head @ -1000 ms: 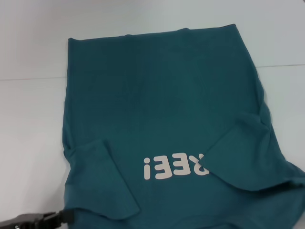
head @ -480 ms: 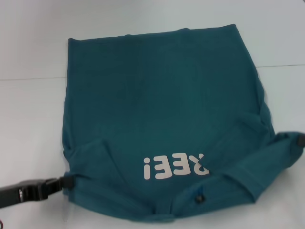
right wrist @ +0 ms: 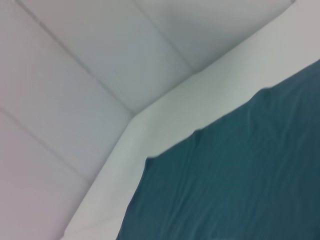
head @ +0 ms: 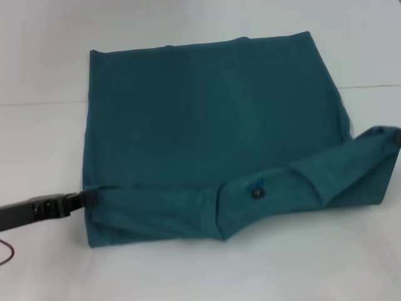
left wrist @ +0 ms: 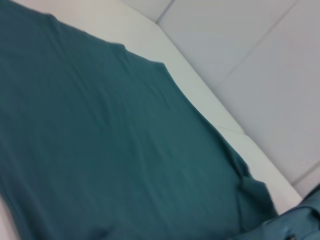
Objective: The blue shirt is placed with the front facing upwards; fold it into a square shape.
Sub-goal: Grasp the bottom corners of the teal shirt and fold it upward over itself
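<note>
The blue shirt (head: 207, 119) lies spread on the white table, and its near part is raised and turned over toward the far side. That turned band (head: 282, 188) shows the collar with a small dark neck label (head: 255, 190). The white lettering is hidden under it. My left gripper (head: 88, 197) is shut on the band's left end, low over the table. At the frame's right edge my right gripper (head: 396, 137) holds the band's right end higher up. The left wrist view shows teal cloth (left wrist: 100, 140), and so does the right wrist view (right wrist: 240, 180).
The white table (head: 44, 63) stretches around the shirt, with a thin seam line (head: 37, 103) running across it. My left arm (head: 25, 213) reaches in from the lower left. Both wrist views show the table's far edge (right wrist: 165, 105) and white panelled walls beyond.
Both grippers have carried the shirt's near edge up and away from me. The folded band now covers the lettering, and the sleeves no longer show on top.
</note>
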You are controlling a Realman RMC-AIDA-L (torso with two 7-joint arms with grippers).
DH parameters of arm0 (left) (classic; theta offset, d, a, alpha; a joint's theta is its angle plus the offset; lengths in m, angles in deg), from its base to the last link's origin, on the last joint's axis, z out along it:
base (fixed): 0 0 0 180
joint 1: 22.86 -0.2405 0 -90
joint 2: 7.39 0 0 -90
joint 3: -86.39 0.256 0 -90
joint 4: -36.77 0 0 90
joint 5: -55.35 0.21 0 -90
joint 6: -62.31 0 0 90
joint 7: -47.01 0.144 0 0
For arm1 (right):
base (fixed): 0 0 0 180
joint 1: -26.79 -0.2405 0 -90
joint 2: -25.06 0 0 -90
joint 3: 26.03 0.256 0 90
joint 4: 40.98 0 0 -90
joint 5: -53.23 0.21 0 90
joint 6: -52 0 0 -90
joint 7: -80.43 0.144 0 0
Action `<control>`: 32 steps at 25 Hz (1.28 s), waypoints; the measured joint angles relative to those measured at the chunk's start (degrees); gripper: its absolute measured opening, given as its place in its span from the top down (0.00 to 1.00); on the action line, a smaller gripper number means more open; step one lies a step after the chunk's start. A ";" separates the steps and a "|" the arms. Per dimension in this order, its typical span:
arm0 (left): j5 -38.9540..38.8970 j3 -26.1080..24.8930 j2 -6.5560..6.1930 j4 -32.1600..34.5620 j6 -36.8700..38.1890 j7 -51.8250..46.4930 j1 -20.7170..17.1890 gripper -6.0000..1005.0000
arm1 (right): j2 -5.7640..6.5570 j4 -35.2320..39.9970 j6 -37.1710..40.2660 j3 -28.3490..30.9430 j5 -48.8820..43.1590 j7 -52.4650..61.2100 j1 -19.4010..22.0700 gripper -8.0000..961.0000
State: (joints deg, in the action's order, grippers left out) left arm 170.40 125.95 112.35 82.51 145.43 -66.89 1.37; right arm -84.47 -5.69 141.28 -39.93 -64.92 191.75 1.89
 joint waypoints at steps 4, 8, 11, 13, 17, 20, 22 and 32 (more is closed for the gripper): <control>-0.02 -0.03 -0.15 -1.66 -3.55 0.85 1.88 0.99 | -0.06 -1.20 -3.59 -0.41 1.87 -0.02 -0.42 0.94; 0.03 -0.05 -0.39 -2.69 -6.14 1.93 3.81 0.99 | -0.46 -2.08 -6.70 -0.61 1.96 -0.28 -1.47 0.94; 0.03 -0.09 -0.67 -2.90 -8.06 2.23 4.70 0.99 | -0.65 -2.58 -8.53 -0.83 1.92 -0.69 -2.33 0.94; 0.03 -0.10 -0.86 -2.92 -9.77 2.52 5.26 0.99 | -0.69 -2.65 -9.35 -0.90 1.79 -0.74 -2.88 0.94; 0.03 0.02 -1.21 -2.95 -12.14 3.46 5.98 0.99 | -0.83 -2.67 -11.07 -1.59 1.73 -0.75 -4.11 0.94; 0.02 0.20 -2.15 -4.34 -14.53 5.27 7.75 0.99 | -0.99 -2.83 -12.59 -2.73 1.74 -0.75 -5.44 0.94; 0.02 0.21 -2.70 -5.54 -15.71 6.15 8.71 0.99 | -1.09 -3.18 -13.82 -3.55 1.72 -0.76 -6.27 0.94; 0.00 0.47 -3.83 -9.02 -21.50 9.75 12.25 0.99 | -1.76 -3.47 -20.28 -6.30 1.81 -0.81 -9.19 0.95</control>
State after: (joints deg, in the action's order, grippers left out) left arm 170.40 126.43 108.52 73.49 123.93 -57.14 13.61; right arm -86.23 -9.16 121.00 -46.23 -63.12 190.93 -7.30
